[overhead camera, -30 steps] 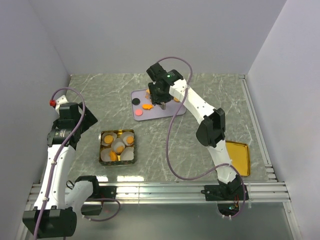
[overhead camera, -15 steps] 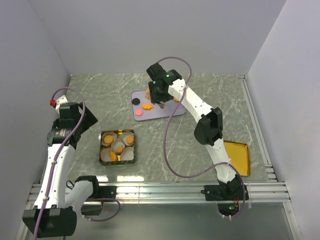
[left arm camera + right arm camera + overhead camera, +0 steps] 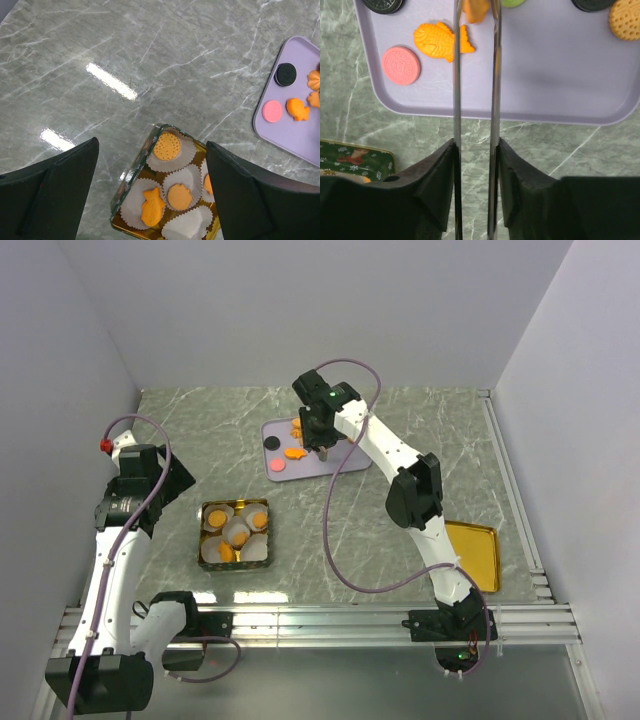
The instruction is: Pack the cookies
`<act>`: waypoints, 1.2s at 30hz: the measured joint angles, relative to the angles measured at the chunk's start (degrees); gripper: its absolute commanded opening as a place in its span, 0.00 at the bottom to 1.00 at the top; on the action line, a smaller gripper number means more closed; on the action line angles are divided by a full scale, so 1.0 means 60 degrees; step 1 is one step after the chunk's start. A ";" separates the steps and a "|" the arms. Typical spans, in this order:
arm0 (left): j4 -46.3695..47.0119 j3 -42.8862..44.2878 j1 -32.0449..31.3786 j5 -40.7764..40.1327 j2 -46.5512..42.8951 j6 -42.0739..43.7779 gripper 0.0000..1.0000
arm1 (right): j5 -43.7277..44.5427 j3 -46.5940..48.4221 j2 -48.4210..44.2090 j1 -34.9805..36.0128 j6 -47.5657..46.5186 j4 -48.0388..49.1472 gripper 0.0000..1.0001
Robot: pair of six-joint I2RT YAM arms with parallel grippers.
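Observation:
The cookies lie on a purple tray (image 3: 335,462) and in a gold tin (image 3: 207,533) lined with white paper cups. My right gripper (image 3: 322,447) hangs over the tray. Its two thin blades stand close on either side of an orange cookie (image 3: 476,12); their tips run off the picture's upper edge, so contact is unclear. An orange fish cookie (image 3: 437,41), a pink disc (image 3: 401,65) and an orange round (image 3: 625,19) lie nearby. My left gripper (image 3: 152,200) is open and empty to the left of the tin, where a round cookie (image 3: 166,146) and a fish cookie (image 3: 152,207) sit in cups.
A gold lid (image 3: 472,555) lies at the near right beside the right arm's base. Grey walls close the table on the left, back and right. A metal rail (image 3: 320,622) runs along the near edge.
The right gripper's blades have drawn closer together around the orange cookie, and the right arm has shifted slightly left over the tray. The left arm has not moved.

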 measured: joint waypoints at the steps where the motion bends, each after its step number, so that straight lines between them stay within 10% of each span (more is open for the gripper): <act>1: 0.0000 0.0000 0.0000 0.0004 0.0000 0.0000 0.94 | -0.0018 -0.0011 0.0000 0.0000 0.0000 0.0022 0.39; 19: 0.0000 0.0000 0.0000 0.0036 0.0000 0.0007 0.94 | -0.0073 -0.0586 -0.0503 0.0000 0.0197 0.0080 0.24; 36: -0.0004 0.0000 -0.0284 0.0058 0.0000 0.0022 0.95 | -0.0506 -0.3381 -0.4415 0.0703 0.0637 0.0736 0.20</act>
